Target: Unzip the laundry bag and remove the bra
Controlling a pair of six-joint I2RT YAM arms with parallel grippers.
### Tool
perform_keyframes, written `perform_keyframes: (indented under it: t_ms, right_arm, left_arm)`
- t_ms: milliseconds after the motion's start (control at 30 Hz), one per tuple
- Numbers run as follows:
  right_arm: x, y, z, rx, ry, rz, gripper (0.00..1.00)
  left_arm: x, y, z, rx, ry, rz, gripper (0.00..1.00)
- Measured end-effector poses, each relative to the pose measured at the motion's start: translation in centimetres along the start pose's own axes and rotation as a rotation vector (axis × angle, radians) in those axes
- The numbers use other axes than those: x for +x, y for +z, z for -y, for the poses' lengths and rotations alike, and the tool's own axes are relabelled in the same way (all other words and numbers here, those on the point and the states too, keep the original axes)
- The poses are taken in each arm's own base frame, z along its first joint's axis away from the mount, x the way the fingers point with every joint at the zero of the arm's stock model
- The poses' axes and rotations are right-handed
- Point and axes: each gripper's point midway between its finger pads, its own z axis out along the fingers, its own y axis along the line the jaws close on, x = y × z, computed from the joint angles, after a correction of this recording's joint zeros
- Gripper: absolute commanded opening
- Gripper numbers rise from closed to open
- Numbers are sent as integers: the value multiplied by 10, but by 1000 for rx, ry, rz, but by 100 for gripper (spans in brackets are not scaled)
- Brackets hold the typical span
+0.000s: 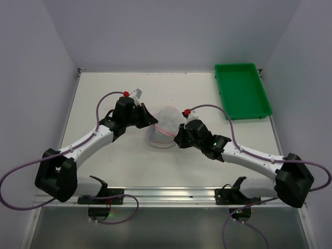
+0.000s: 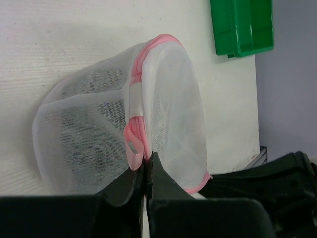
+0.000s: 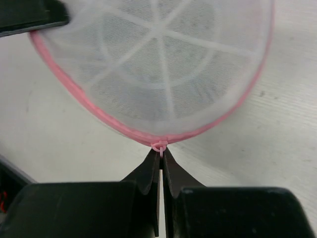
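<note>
The laundry bag (image 1: pixel 166 127) is a white mesh pouch with a pink zip rim, standing on edge mid-table between both arms. My left gripper (image 1: pixel 152 120) is shut on the bag's pink rim at its left side; in the left wrist view the fingertips (image 2: pixel 161 171) pinch the rim (image 2: pixel 136 124) beside a pink tab. My right gripper (image 1: pixel 179 139) is shut on the small pink zip pull (image 3: pixel 160 147) at the bag's rim (image 3: pixel 99 111). A dark shape shows dimly through the mesh (image 2: pixel 84 158); the bra is not clearly visible.
A green rectangular tray (image 1: pixel 241 91) lies at the back right; its corner also shows in the left wrist view (image 2: pixel 242 25). The table's right edge (image 2: pixel 257 99) runs near it. Purple walls enclose the table.
</note>
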Motion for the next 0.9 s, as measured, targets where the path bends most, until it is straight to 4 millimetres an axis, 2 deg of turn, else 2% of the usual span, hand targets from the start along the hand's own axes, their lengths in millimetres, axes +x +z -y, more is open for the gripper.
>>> perform_keyframes:
  t_ms: [133,233,267,300,367,400,467,500,567,600,667,767,867,900]
  right_arm:
    - [-5,0,35,89,12,-10,0]
    - [-5,0,44,107,20,-24,0]
    - [-3,1,40,90,23,-37,0]
    - [-1,3,36,73,29,-48,0]
    - [3,8,25,35,43,-73,0]
    - [6,11,19,16,54,-92,0]
    - [10,19,4,-20,73,-121,0]
    - [10,24,-4,-36,79,-132,0]
    - [4,33,-23,-69,90,-135,0]
    - [0,37,-32,-85,95,-132,0]
    - [-11,43,-49,-124,109,-114,0]
    - [-26,47,-63,-158,128,-80,0]
    - [-35,51,-72,-175,136,-61,0]
    - [-37,52,-75,-182,136,-59,0]
  left_arm:
    - [-9,6,0,15,70,-41,0]
    - [-19,11,-2,12,112,-65,2]
    - [-24,14,-2,12,129,-69,10]
    - [-29,17,-3,9,145,-72,28]
    - [-42,24,-4,-1,170,-68,42]
    - [-51,27,-5,-4,178,-58,53]
    - [-65,33,-3,-4,174,-40,65]
    - [-70,34,-3,-3,171,-33,75]
    - [-73,33,-3,-6,157,-26,85]
    - [-73,32,-3,-9,146,-24,94]
    - [-70,27,-7,-28,127,-9,100]
    - [-56,5,-20,-79,78,25,100]
    - [-41,-20,-26,-96,29,60,97]
    - [-37,-25,-26,-91,12,67,92]
